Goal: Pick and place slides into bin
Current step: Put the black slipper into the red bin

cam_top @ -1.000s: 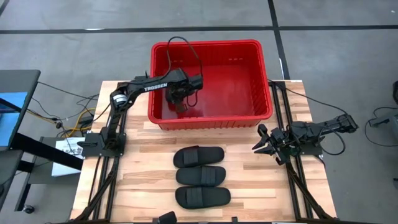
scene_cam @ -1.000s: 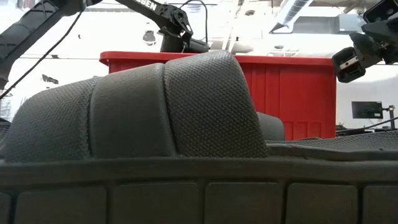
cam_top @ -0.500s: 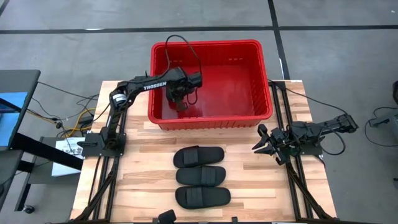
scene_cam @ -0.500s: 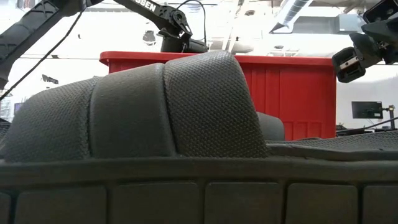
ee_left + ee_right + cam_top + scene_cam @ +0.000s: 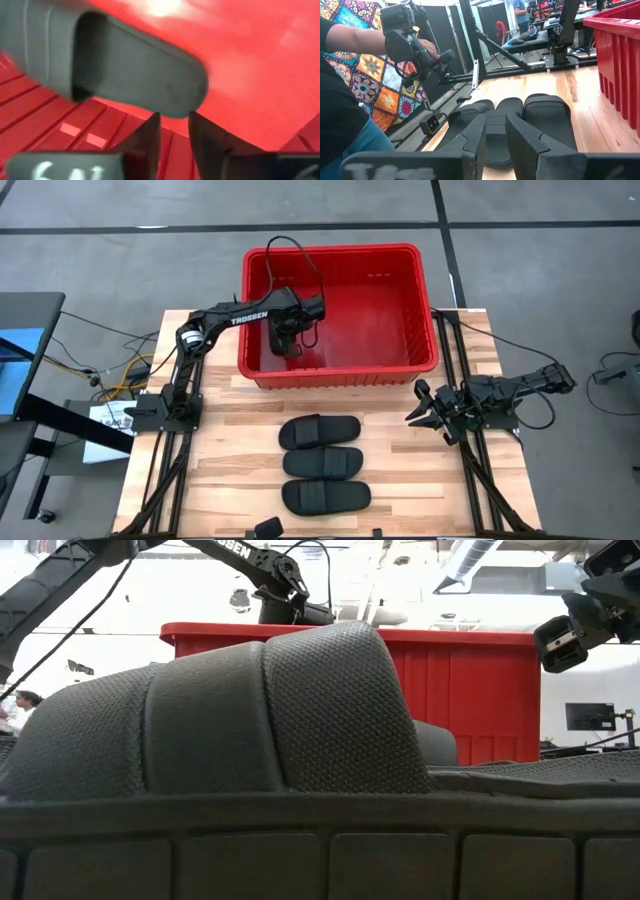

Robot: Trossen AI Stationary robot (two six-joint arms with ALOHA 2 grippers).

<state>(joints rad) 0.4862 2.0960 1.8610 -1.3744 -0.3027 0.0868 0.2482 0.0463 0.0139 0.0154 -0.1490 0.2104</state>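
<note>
One slide [image 5: 115, 65] lies in the bin [image 5: 340, 255], your left end effector [image 5: 172, 122] just behind it, fingers slightly parted, empty. Three slides [image 5: 320, 463] remain on the desk [image 5: 230, 460]; your right end effector [image 5: 420, 412] waits open beside them.

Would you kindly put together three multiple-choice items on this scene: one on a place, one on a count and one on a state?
1. Where is the left hand?
A. Over the bin
B. Low over the floor
C. Parked at its own base

2. How many slides lie on the table?
A. Two
B. Three
C. Five

3. What state is the right hand in?
A. Open and empty
B. Shut on a slide
C. Shut on the bin's rim

Answers: 1 A, the high view shows it inside the red walls. 2 B, three lie in a row. 3 A, its fingers are spread with nothing between them.
</note>
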